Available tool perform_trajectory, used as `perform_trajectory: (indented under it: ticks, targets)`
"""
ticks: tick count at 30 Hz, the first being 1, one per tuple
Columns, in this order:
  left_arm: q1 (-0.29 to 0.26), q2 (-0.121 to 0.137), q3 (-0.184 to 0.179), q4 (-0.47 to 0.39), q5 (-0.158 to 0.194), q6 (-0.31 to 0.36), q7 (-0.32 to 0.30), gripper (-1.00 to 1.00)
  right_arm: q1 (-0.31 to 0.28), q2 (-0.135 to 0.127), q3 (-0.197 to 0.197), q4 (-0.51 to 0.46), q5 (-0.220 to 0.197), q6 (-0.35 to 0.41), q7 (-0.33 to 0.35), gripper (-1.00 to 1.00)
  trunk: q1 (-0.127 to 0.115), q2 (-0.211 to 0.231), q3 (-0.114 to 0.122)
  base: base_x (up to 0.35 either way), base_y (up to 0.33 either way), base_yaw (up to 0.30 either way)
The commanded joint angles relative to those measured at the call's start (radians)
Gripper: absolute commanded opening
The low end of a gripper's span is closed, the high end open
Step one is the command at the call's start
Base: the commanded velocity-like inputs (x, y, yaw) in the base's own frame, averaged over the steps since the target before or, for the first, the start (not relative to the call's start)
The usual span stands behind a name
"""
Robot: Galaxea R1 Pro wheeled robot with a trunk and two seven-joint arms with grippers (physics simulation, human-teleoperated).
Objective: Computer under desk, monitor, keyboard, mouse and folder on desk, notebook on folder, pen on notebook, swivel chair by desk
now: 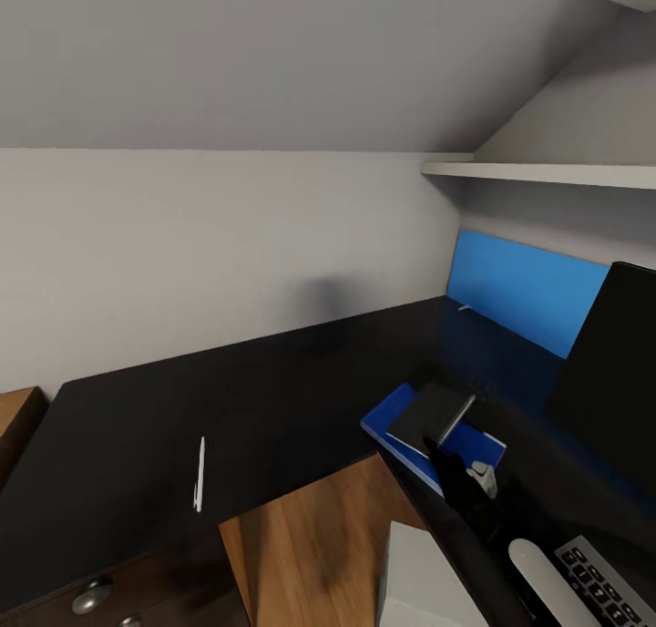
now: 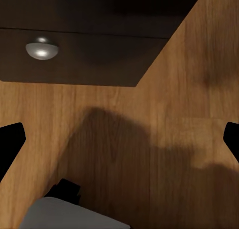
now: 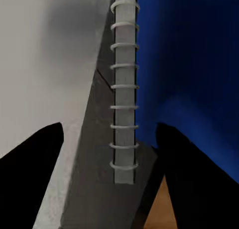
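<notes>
Notebook (image 1: 435, 412), dark grey cover, sits on the blue folder (image 1: 469, 444) at the inner corner of the black desk (image 1: 255, 390), centre-right of the head frame. Right gripper (image 1: 444, 451) is at the notebook's near edge; its dark arm runs off toward the lower right and covers part of the folder. In the right wrist view the notebook's (image 3: 107, 139) spiral binding (image 3: 124, 89) runs down the middle between the two black fingers (image 3: 35, 179), which stand spread on either side of it. Contact with the cover: cannot tell. Folder (image 3: 189, 54) fills the upper right of that view.

Pen (image 1: 199, 473), thin and white, lies alone on the desk's left run, lower left of the head frame, well apart from the notebook.

Monitor (image 1: 612, 372) is cut off by the right edge, only a black slab visible. Keyboard (image 1: 606, 581) is clipped at the lower right corner, a few keys showing. A pale grey box (image 1: 421, 581) at bottom centre, under the desk edge, is likely the computer, only its top seen. Blue panel (image 1: 533, 290) stands against the wall behind the desk.

Left wrist view: wood floor (image 2: 149, 139), a dark drawer front with a silver knob (image 2: 42, 48), and the left gripper (image 2: 119, 139) with its black fingertips (image 2: 10, 139) at opposite frame edges, spread wide, holding nothing.
</notes>
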Motion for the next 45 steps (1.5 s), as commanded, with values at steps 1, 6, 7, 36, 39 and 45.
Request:
perform_trajectory:
  ticks: [1,6,7,36,39,45]
  targets:
    - [-0.001,0.001,-0.003,-0.001,0.010,-0.010,0.003,1.00,-0.001,-0.001,0.001,0.000,-0.010,0.001,0.002,1.00,0.000,0.000,-0.001,0.000,0.000,0.000]
    - [-0.001,0.001,-0.004,-0.001,0.011,-0.010,0.002,1.00,-0.001,-0.001,0.001,-0.002,-0.010,0.001,0.002,1.00,0.000,0.000,-0.001,0.000,0.000,0.000]
    - [-0.001,0.001,-0.005,0.000,0.011,-0.010,0.001,1.00,-0.001,-0.001,0.001,-0.002,-0.010,0.001,0.002,1.00,0.000,0.000,-0.001,0.000,0.000,0.000]
    - [-0.001,-0.002,-0.010,0.108,0.005,-0.010,-0.008,1.00,-0.001,-0.003,0.002,-0.006,-0.010,0.001,0.004,1.00,-0.034,0.063,0.027,-0.019,-0.024,0.000]
    - [-0.001,-0.002,-0.010,0.109,0.008,-0.010,-0.006,1.00,-0.001,-0.002,0.004,-0.017,-0.006,0.000,0.003,1.00,-0.046,0.084,0.037,0.000,0.000,0.000]
    - [-0.001,-0.003,-0.010,0.111,0.008,-0.008,-0.006,1.00,0.000,0.001,0.010,-0.065,0.118,-0.001,-0.006,1.00,-0.069,0.126,0.056,0.000,0.000,0.000]
